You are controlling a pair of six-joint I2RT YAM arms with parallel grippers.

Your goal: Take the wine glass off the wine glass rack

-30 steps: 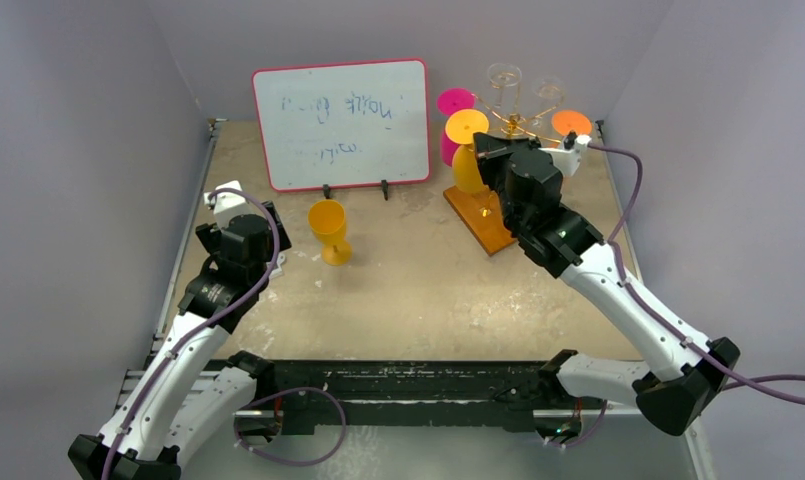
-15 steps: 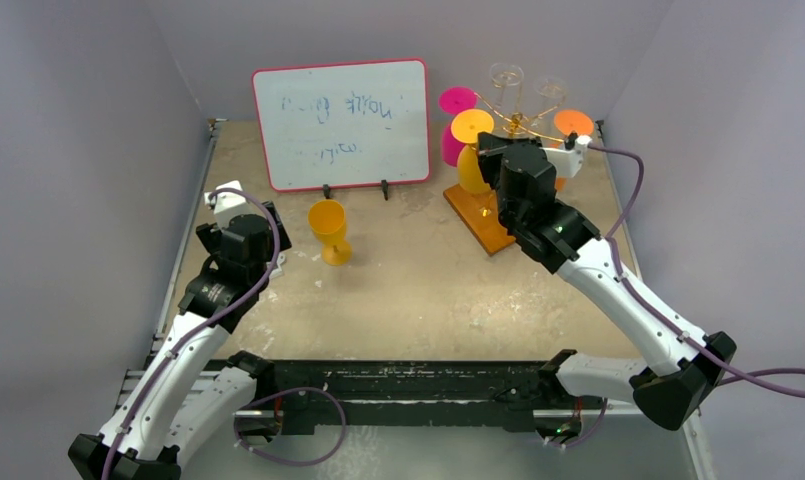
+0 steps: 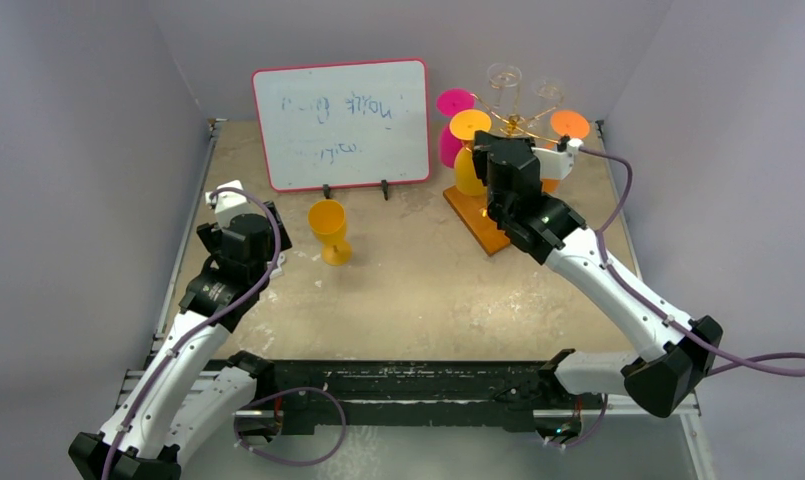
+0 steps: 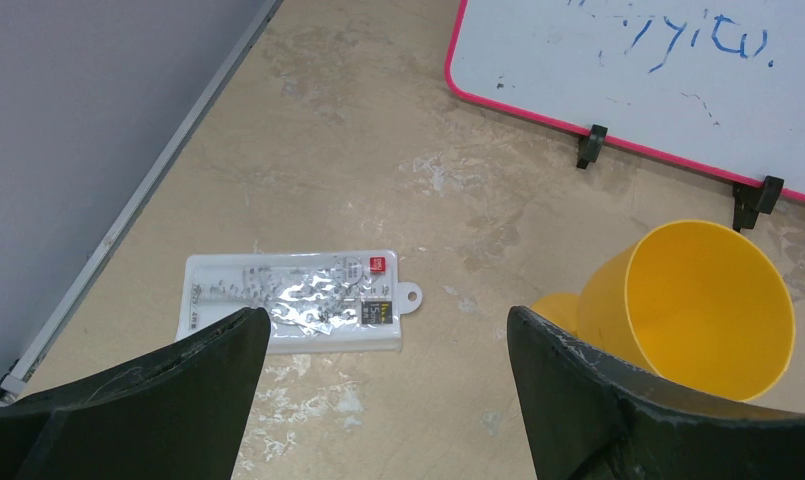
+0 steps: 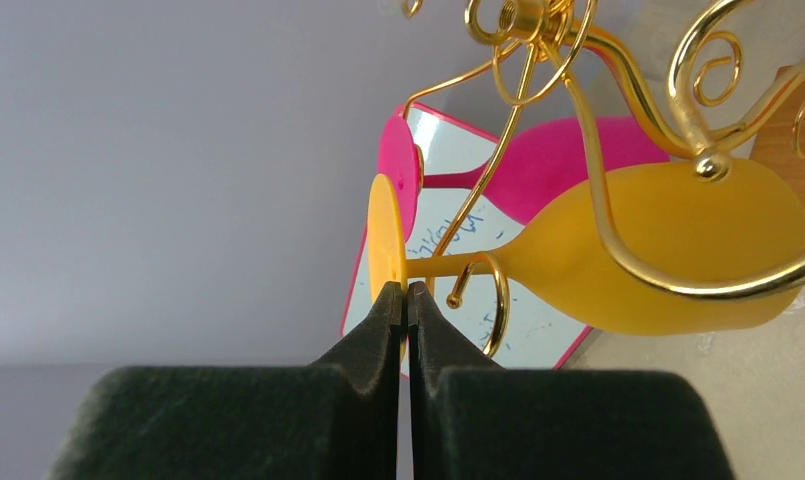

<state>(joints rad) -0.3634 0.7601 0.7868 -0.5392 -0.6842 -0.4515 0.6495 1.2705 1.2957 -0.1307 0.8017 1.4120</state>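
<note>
We see a red-framed whiteboard (image 3: pixel 341 124) standing upright at the back of the tan table (image 3: pixel 418 290), propped on two small black feet (image 4: pixel 591 146), with faint blue scribbles on it. Just in front of it, a yellow goblet (image 3: pixel 329 230) stands upright. A flat clear plastic packet (image 4: pixel 293 300) with a small red label lies to the goblet's left, apart from it.

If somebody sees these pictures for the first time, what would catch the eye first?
The gold rack at the far right, hung with a pink glass and others, stands out most; the right end effector, shut, has its tips at the foot of the hanging yellow glass. Next come the red-framed whiteboard at the back and a standing yellow glass before it.
</note>
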